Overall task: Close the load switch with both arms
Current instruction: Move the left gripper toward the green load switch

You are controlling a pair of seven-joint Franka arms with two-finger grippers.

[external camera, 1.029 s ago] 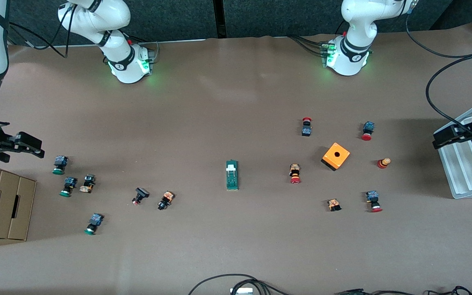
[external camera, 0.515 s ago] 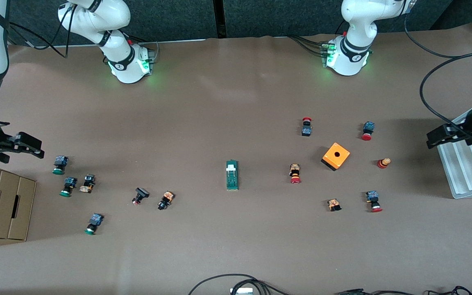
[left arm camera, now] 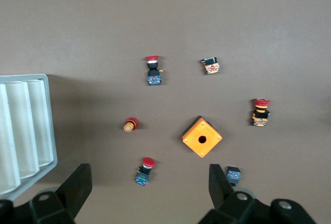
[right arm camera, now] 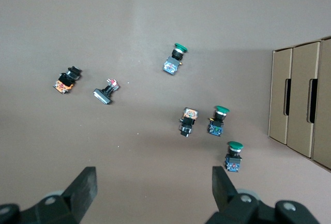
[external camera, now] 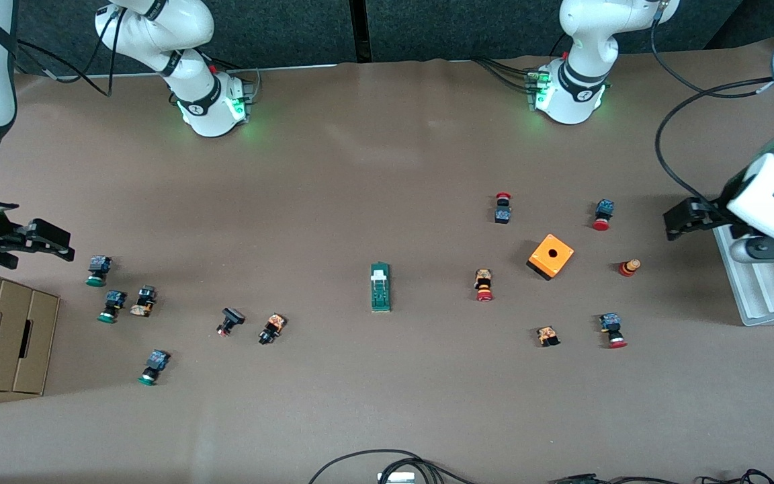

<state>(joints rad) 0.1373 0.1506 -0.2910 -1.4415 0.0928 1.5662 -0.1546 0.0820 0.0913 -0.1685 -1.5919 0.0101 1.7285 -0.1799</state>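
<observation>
The load switch (external camera: pixel 380 287), a narrow dark-green block with a white lever piece at the end toward the robot bases, lies flat near the middle of the table. It shows in neither wrist view. My left gripper (external camera: pixel 679 218) is open and empty in the air at the left arm's end, over the table beside the white tray. In the left wrist view (left arm camera: pixel 149 188) its fingers stand wide apart above a red-capped push button (left arm camera: pixel 145 171). My right gripper (external camera: pixel 51 240) is open and empty at the right arm's end, and the right wrist view (right arm camera: pixel 154 189) shows bare table between its fingers.
An orange cube with a hole (external camera: pixel 551 255) and several red push buttons lie between the switch and the white ribbed tray (external camera: pixel 763 289). Several green-capped and black buttons lie toward the cardboard box (external camera: pixel 4 336). Cables (external camera: pixel 387 464) lie at the table's front edge.
The left arm has swung from over the white tray in toward the table, its gripper now closer to the red push buttons. The right arm and the load switch have not moved.
</observation>
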